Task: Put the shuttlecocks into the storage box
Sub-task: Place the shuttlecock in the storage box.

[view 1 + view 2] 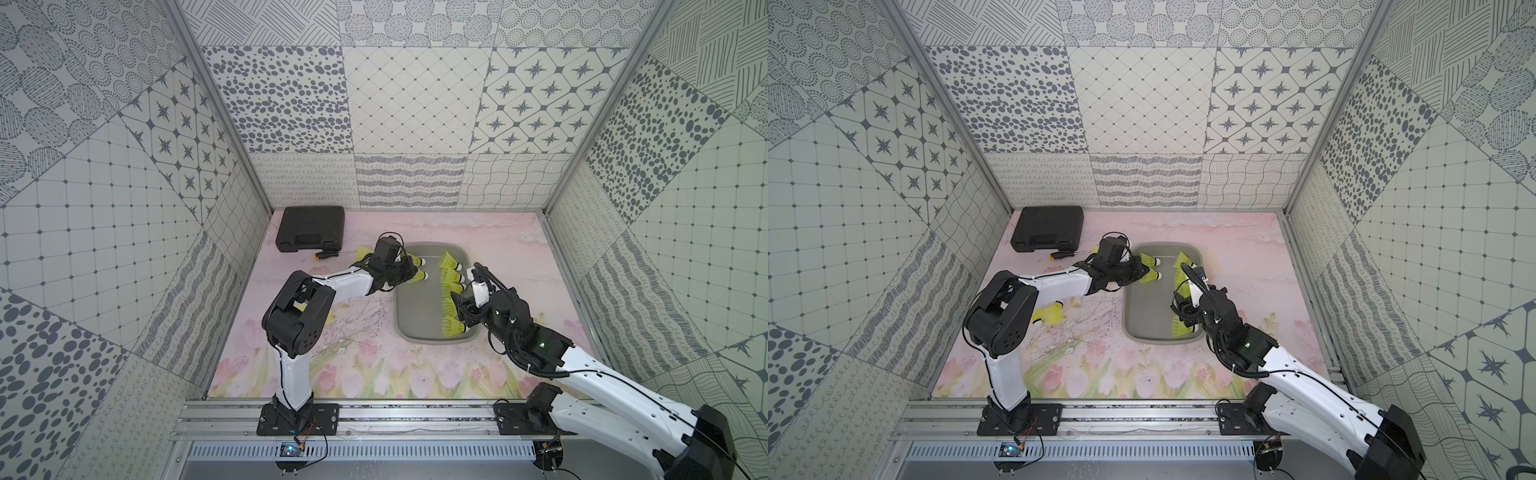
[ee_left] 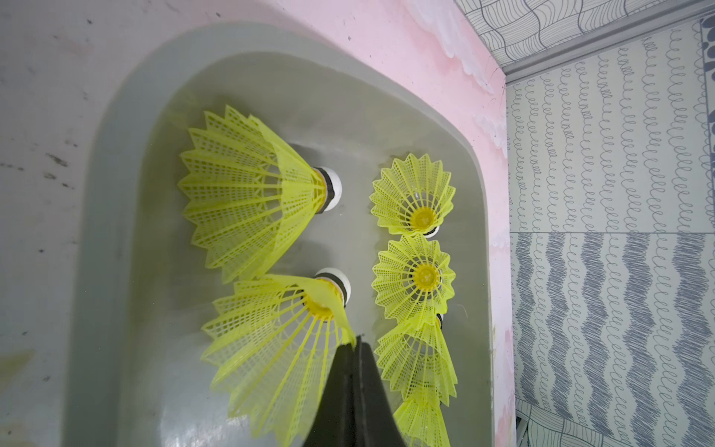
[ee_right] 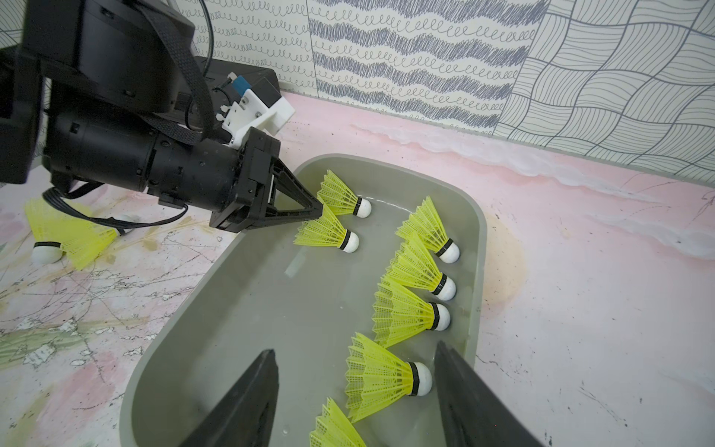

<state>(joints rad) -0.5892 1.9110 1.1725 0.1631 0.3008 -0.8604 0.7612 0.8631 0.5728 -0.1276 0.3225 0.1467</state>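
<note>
Shuttlecock point(image 2: 278, 340) skirt pinched in closed left tool point(image 2: 356, 341).

Each arm is built from glossy white link shells joined by matte black motor housings.

On the left arm point(image 1: 293, 374), you will see small dark screw holes dotting the white shells and a thin black cable routed along them. Its elbow housing point(image 1: 303, 338) bears a cluster of round holes.

On the right arm point(image 1: 615, 382), you can identify the ribbed black cable conduit point(image 1: 494, 276) and a small green indicator light point(image 1: 541, 344).

The left gripper point(image 3: 319, 211) has black fingers with an open triangular frame. Next to it, you will find a white bracket point(image 3: 257, 112) with screws and a blue connector.

The right gripper point(image 3: 356, 348) has solid matte black fingers point(image 3: 247, 402) that taper to a point.
</note>
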